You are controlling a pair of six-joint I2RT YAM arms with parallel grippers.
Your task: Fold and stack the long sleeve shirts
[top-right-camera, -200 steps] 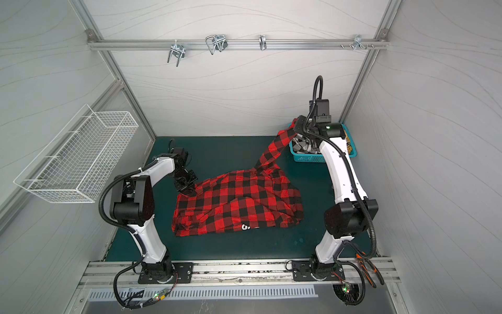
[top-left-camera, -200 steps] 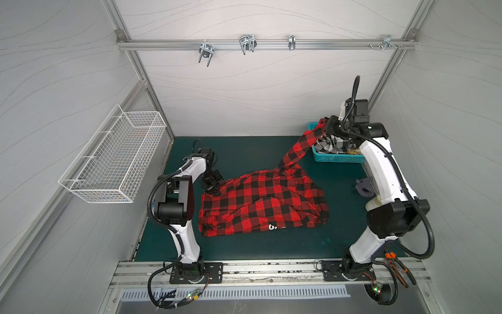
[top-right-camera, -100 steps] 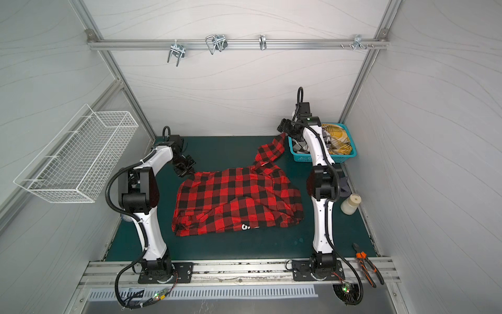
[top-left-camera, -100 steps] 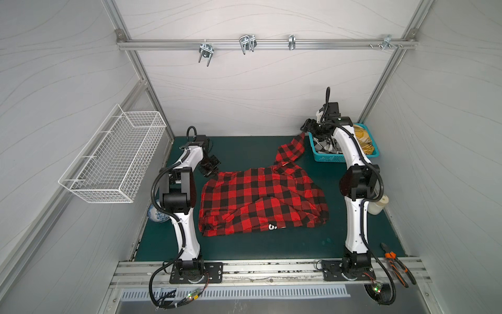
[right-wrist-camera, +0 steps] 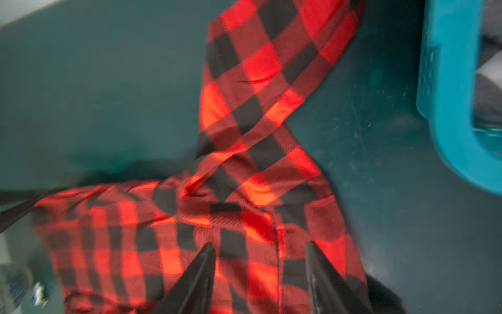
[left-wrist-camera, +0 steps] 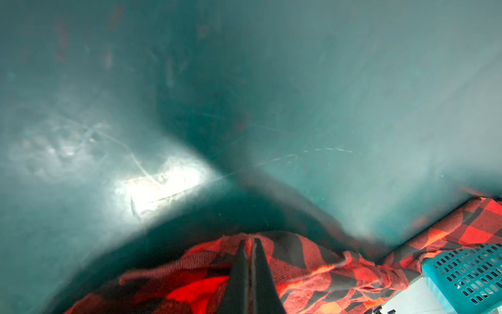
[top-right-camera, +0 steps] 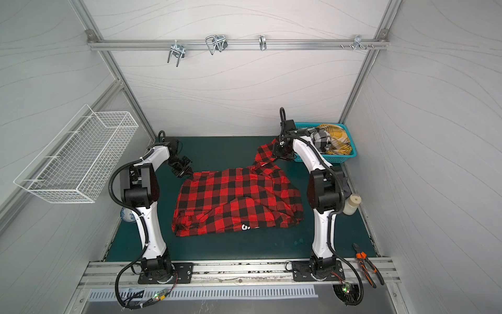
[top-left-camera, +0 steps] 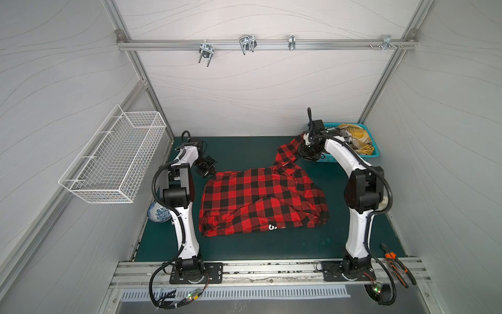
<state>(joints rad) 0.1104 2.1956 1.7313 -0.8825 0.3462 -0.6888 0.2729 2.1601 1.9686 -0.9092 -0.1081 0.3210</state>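
**Item 1: red-and-black shirt** (top-left-camera: 260,201). It lies rumpled in the middle of the counter (top-left-camera: 244,246), not yet folded. A scrap of white lettering (top-left-camera: 272,227) shows at its near hem. One sleeve (top-left-camera: 286,152) trails toward the teal basket (top-left-camera: 370,156), and its far end lies just beside the basket's wall. I judge it needs drawing out flat before any fold.

**Item 2: left gripper** (left-wrist-camera: 250,242). The jaws are pressed together at the shirt's far left corner, with cloth bunched about the tips. I read this as a pinch that anchors the corner so the body can be spread against it.

**Item 3: right gripper** (right-wrist-camera: 260,244). The jaws stand apart with nothing between them, by the sleeve's far end beside the basket. Whether a tip brushes the cloth I cannot tell. I take it as lining up for a hold on the sleeve.

**Item 4: teal basket, far right corner.** It holds a black-and-white check shirt (top-right-camera: 320,138) and a mustard-yellow plaid shirt (top-left-camera: 355,138), heaped together and awaiting their turn.

**Item 5: pliers** (top-left-camera: 394,261). They sit at the counter's near right edge and have no part in this job.
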